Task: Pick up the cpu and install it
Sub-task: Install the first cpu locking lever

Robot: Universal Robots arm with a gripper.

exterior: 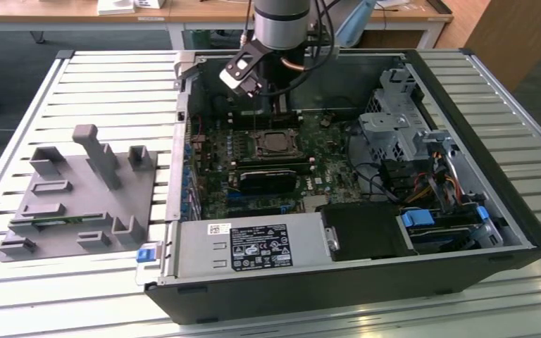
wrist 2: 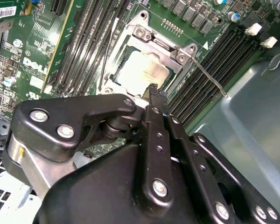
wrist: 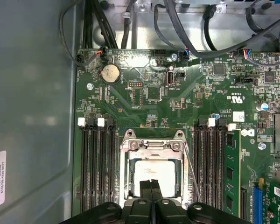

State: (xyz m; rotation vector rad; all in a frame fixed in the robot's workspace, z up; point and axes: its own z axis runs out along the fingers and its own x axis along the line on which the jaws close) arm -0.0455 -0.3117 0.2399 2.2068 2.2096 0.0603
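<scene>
The cpu (wrist: 155, 173) lies flat in the metal socket frame (wrist: 130, 148) on the green motherboard (wrist: 177, 102), its pale silver top also clear in the second wrist view (wrist 2: 144, 72). The gripper (wrist: 151, 185) hangs just above the chip's edge with its black fingers (wrist 2: 155, 95) pressed together, clenched on nothing. In the exterior view the arm (exterior: 280, 21) stands at twelve o'clock of the open computer case (exterior: 496, 176), and a grey parts fixture (exterior: 78, 197) rests at nine o'clock of it.

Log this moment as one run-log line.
gripper: shut, empty, above socket | cpu: seated in motherboard socket | retention frame: lowered, not latched | case: on its side, panel off
</scene>
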